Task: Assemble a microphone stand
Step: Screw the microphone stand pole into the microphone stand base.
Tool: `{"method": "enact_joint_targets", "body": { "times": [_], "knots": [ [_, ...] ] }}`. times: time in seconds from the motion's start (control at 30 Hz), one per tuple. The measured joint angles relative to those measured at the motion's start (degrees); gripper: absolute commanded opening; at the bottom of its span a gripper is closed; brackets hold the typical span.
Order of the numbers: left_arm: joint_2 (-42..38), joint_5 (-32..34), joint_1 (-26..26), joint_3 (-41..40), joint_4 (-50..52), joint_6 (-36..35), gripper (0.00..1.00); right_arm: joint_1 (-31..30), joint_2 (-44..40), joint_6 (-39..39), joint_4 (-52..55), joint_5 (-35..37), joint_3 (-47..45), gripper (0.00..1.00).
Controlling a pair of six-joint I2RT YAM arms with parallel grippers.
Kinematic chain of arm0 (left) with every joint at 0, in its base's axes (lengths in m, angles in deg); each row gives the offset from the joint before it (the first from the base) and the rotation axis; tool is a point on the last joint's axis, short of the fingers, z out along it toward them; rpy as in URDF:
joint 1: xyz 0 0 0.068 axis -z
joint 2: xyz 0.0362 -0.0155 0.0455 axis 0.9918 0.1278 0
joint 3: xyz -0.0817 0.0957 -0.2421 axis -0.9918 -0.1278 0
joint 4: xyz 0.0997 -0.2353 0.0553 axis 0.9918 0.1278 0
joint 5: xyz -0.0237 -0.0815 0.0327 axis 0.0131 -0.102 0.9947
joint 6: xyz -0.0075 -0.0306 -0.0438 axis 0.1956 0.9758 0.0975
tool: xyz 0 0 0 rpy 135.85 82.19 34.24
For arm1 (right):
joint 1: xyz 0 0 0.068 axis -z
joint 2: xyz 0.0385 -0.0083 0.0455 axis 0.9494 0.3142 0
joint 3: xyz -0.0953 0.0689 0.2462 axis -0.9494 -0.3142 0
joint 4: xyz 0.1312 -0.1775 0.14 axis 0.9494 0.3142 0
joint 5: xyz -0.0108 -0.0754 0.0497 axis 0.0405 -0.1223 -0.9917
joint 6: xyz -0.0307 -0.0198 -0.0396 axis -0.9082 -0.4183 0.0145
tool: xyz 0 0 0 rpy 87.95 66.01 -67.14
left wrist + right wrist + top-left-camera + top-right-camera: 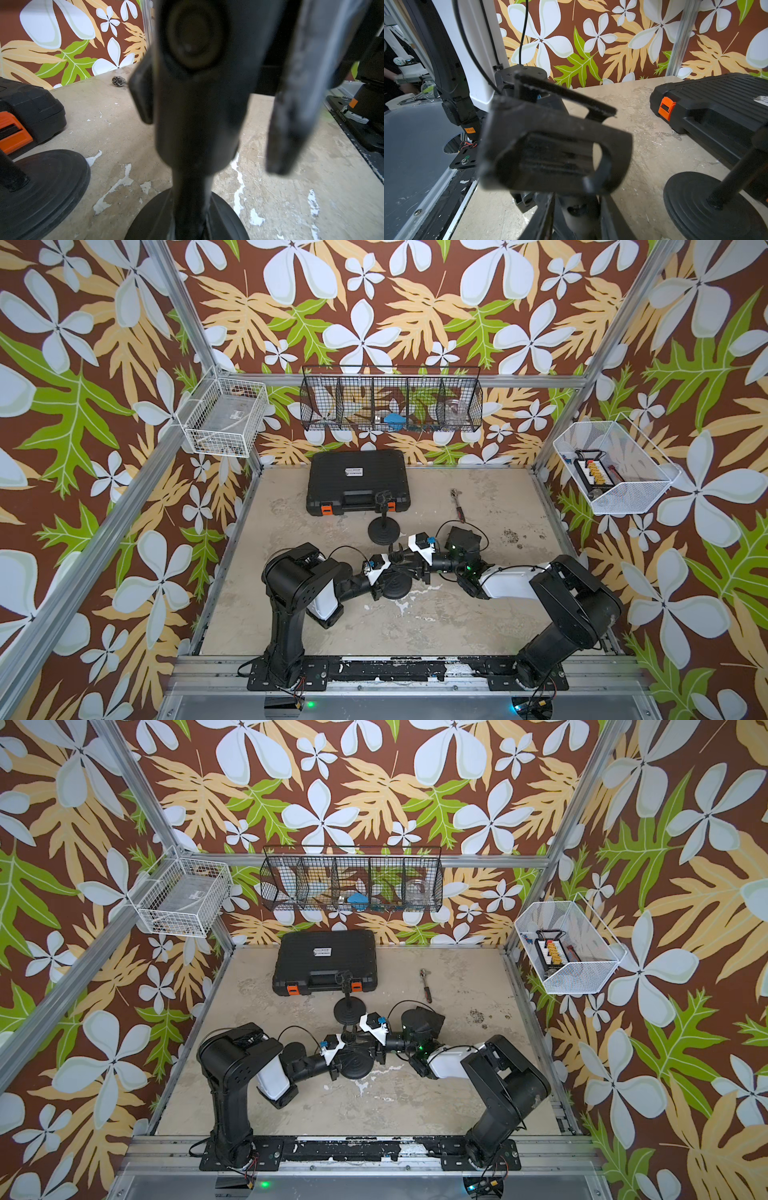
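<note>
A black microphone stand stands mid-table on its round base (pixel 398 587), topped by a mic clip (pixel 396 552). My left gripper (pixel 388 578) is shut on its pole (pixel 191 197), low down near the base (pixel 224 218). My right gripper (pixel 409 562) reaches in from the right at clip height. In the right wrist view the clip (pixel 554 145) looms blurred just above the right gripper (pixel 577 220), whose jaws stand on either side of the clip's neck. In the left wrist view bare floor shows between one of its fingers (pixel 291 124) and the neck (pixel 197 124).
A second, whole stand (pixel 383 527) is just behind, near a black tool case (pixel 357 481) with orange latches. A ratchet wrench (pixel 457 502) lies at the back right. Wire baskets (pixel 390 402) hang on the walls. The metal rail (pixel 415 672) runs along the front edge.
</note>
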Motion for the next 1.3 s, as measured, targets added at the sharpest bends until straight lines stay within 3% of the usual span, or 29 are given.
{"method": "enact_joint_targets", "body": {
  "times": [0.17, 0.27, 0.5, 0.6, 0.93, 1.03, 1.13, 1.17, 1.23, 1.3],
  "knots": [
    [0.22, -0.13, -0.11, 0.46, 0.11, 1.97, 0.10, 0.09, 1.11, -0.83, -1.97, 0.48, 0.31, 0.12],
    [0.13, 0.04, -0.11, 0.46, 0.17, 2.84, 0.19, 0.07, 1.25, -0.85, -4.46, 1.75, -0.76, 0.00],
    [-0.22, 0.09, 0.00, 0.31, 0.20, 3.74, 0.33, -1.16, 1.46, 3.45, -16.76, 8.44, -7.78, 0.00],
    [-0.28, -0.13, 0.00, 0.35, 0.20, 4.81, 0.34, -4.33, 1.60, 4.81, -21.99, 16.50, -11.04, 0.00],
    [-0.48, -1.22, 0.00, 0.74, 0.15, 7.32, 0.30, -21.29, 1.81, 6.99, -28.00, 57.16, -14.80, 0.00],
    [-0.04, -1.46, 0.00, 0.81, -0.07, 7.48, 0.26, -23.93, 1.99, 7.54, -27.21, 63.84, -14.08, 0.00],
    [0.07, -1.86, 0.00, 0.79, -0.20, 7.37, 0.18, -24.65, 1.84, 7.98, -26.34, 65.90, -13.62, 0.00],
    [0.09, -1.92, 0.02, 0.79, -0.37, 6.45, 0.16, -24.57, 1.70, 8.17, -25.99, 65.92, -13.42, 0.05],
    [0.39, -2.08, 0.02, 0.72, -0.98, 5.44, 0.13, -23.91, 1.22, 8.55, -24.90, 64.61, -13.00, 0.29],
    [0.74, -2.12, 0.02, 0.59, -1.46, 4.96, 0.12, -22.60, 0.37, 9.09, -23.74, 61.48, -13.16, 0.42]
  ]
}}
